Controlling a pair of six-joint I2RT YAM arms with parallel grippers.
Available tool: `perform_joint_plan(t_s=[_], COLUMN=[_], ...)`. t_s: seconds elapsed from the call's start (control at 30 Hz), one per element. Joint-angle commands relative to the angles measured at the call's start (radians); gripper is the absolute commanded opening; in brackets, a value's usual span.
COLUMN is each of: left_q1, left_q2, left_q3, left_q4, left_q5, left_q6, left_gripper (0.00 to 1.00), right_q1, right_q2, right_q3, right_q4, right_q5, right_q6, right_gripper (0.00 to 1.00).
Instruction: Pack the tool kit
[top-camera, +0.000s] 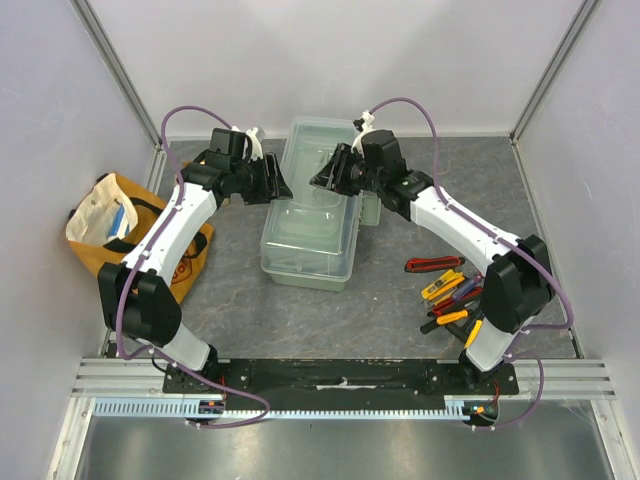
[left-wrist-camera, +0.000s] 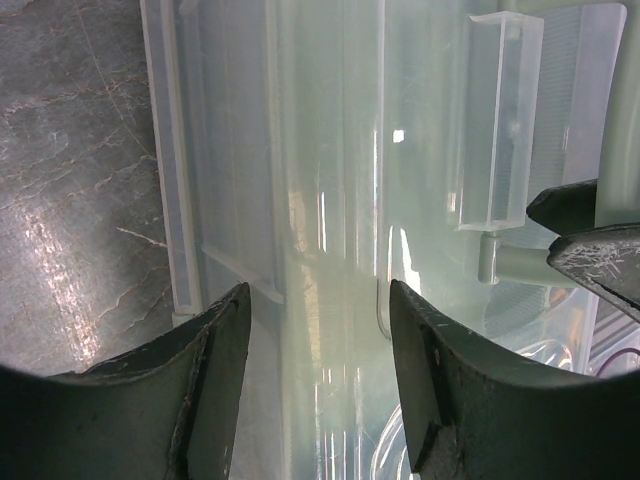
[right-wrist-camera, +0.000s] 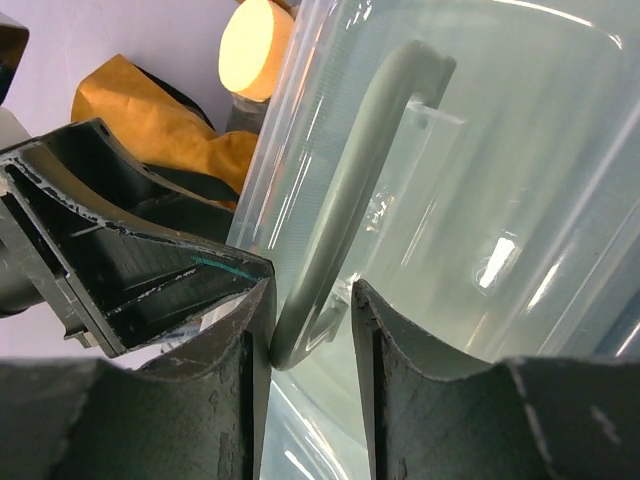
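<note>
The pale sage-green toolbox (top-camera: 305, 240) stands mid-table with its translucent lid (left-wrist-camera: 330, 150) down. My left gripper (top-camera: 282, 187) hangs open and empty just above the lid's left side; its jaws (left-wrist-camera: 318, 340) straddle nothing. My right gripper (top-camera: 322, 180) faces it over the lid. Its jaws (right-wrist-camera: 312, 340) stand narrowly apart around the corner of the green carry handle (right-wrist-camera: 360, 180). The handle touches the left finger, with a gap to the right one. Small hand tools (top-camera: 450, 295) with red, yellow, blue and black handles lie on the table at the right.
A yellow-orange cloth bag (top-camera: 110, 230) sits at the left wall, beside the left arm. White walls close in the table on three sides. The right gripper's fingertips (left-wrist-camera: 590, 240) show in the left wrist view, close to the left gripper.
</note>
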Motion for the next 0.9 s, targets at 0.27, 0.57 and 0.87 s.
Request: perform_joint_plan(t_s=[0.27, 0.57, 0.87], left_q1=[-0.029, -0.069, -0.066], left_q2=[-0.002, 0.024, 0.019], left_q3=[-0.009, -0.036, 0.044], left_q4=[-0.010, 0.157, 0.185], left_q5=[0.122, 0.305, 0.109], left_q6=[-0.039, -0.167, -0.238], left_gripper=[0.64, 0.79, 0.91], right_q1=[0.050, 0.072, 0.091], right_q2=[0.016, 0.025, 0.028], right_q3=[0.156, 0.268, 0.333], right_q4=[-0.160, -0.259, -0.264], right_q5=[0.248, 0.442, 0.541], right_q6=[-0.103, -0.208, -0.344], right_gripper=[0.11, 0.00, 0.00])
